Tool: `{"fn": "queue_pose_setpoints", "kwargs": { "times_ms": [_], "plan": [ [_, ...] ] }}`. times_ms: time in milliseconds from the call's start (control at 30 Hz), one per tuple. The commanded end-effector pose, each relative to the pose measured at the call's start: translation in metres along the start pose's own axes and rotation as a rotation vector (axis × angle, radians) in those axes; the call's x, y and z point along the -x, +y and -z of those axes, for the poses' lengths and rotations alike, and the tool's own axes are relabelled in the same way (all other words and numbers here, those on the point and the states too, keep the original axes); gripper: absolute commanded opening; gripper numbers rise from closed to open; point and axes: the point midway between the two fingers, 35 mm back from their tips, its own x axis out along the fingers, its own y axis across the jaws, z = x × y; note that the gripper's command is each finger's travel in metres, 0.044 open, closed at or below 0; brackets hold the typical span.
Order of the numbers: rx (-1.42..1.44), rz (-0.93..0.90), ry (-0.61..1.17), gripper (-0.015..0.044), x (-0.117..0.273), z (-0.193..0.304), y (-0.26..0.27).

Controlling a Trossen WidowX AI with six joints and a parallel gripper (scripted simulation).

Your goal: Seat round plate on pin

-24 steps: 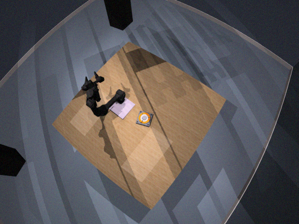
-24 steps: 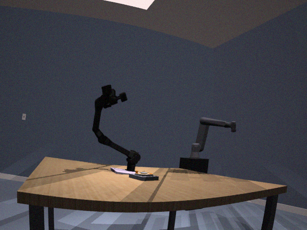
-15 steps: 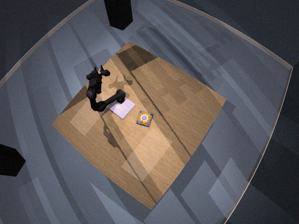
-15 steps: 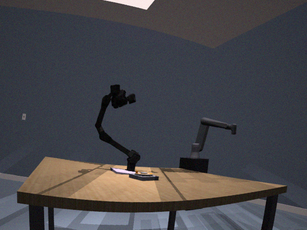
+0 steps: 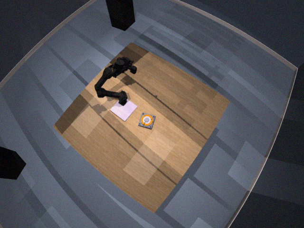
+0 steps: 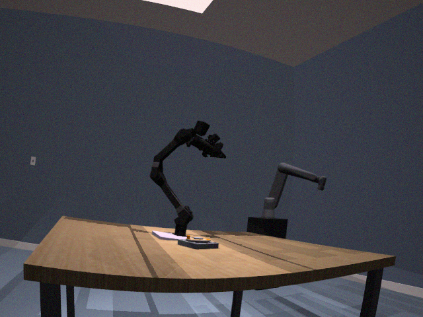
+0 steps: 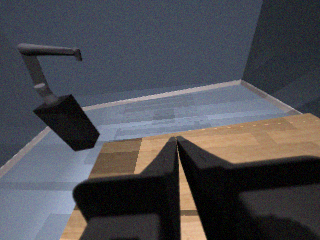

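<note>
arm (image 6: 164,184): rises from its foot at the back of the tabletop (image 6: 102,252), folded high, wrist well above everything; likely so it can swing over the work without brushing it.
gripper (image 6: 218,154): the jaws are closed together on nothing; in the wrist view the two fingers meet in a thin seam, angled down toward the far edge of the wood. Shut like this they probably serve as a single pusher for nudging the tab, not for pinching.
plate (image 5: 146,119): orange ring with a pale centre, on the base, well apart from the gripper and untouched by the robot. It is threaded on the post, which keeps it centred so that only turning is left to it.
tab (image 6: 188,236): small orange nub at the plate's left rim in the exterior view; the hole beside it is too small to make out.
tilt: from the side the plate seems to ride slightly above the base, but I cannot tell for sure; the pin is not visible.
base (image 5: 141,124): grey square block beside the sheet; it holds the plate and nothing else that shows.
sheet (image 5: 124,109): pale, flat, just in front of the arm's foot; nothing lies on it.
step in hand: judged as the approach, with turning the plate not yet begun.
</note>
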Motion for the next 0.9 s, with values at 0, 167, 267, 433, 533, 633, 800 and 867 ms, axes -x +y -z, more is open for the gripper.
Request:
{"fn": "queue_pose_setpoints", "kwargs": {
  "times_ms": [0, 167, 267, 433, 533, 633, 800, 867],
  "plan": [
    [-0.111, 0.151, 0.113, 0.0000, -0.031, 0.017, -0.050],
    [-0.276, 0.394, 0.276, 0.0000, -0.047, 0.058, -0.132],
    [-0.359, 0.494, 0.351, 0.0000, -0.046, 0.082, -0.167],
    [-0.558, 0.676, 0.513, 0.0000, -0.027, 0.145, -0.236],
    [-0.648, 0.742, 0.578, 0.0000, -0.012, 0.175, -0.258],
    [-0.765, 0.814, 0.655, 0.0000, 0.010, 0.213, -0.280],
    [-0.973, 0.908, 0.774, 0.0000, 0.054, 0.279, -0.299],
    [-1.048, 0.932, 0.811, 0.0000, 0.069, 0.302, -0.298]
  ]
}}
